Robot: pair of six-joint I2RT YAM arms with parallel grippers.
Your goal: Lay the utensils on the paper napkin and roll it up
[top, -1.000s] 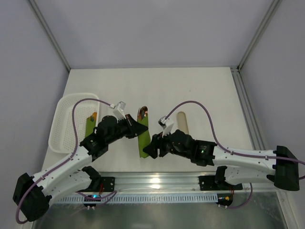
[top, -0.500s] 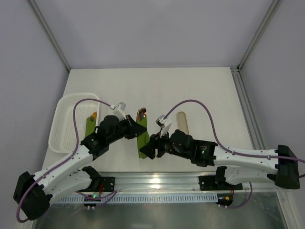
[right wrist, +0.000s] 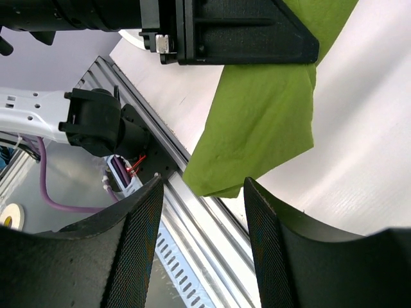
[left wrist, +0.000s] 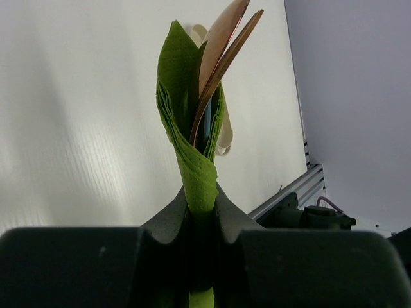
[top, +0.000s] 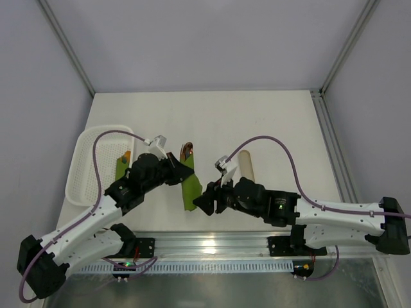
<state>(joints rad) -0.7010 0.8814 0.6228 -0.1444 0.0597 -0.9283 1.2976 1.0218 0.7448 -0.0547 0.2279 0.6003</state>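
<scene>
- Top external view: the left gripper (top: pixel 183 172), centre-left of the frame, is clamped on the napkin (top: pixel 190 191). The napkin shows as a narrow green strip at the centre of the table (top: pixel 270 122).
- Left wrist view: the jaws are pressed together on the folded paper. The utensils (left wrist: pixel 221 58) stick out of the fold toward the top of the frame.
- Step in hand, as judged: rolling. The utensils are already inside the paper, but the wrap is loose and unfinished.
- Right wrist view: the right gripper (right wrist: pixel 202 186) has its jaws apart and holds nothing. A loose napkin corner lies mid-frame, just beyond the fingertips.
- Next move, as judged: the right gripper must take the loose flap and turn it over the bundle while the left grip steadies it.
- Appearance: the napkin is thin, olive-green and dimpled, in overlapping layers. The utensils are shiny copper-brown, with their ends fanned slightly apart.
</scene>
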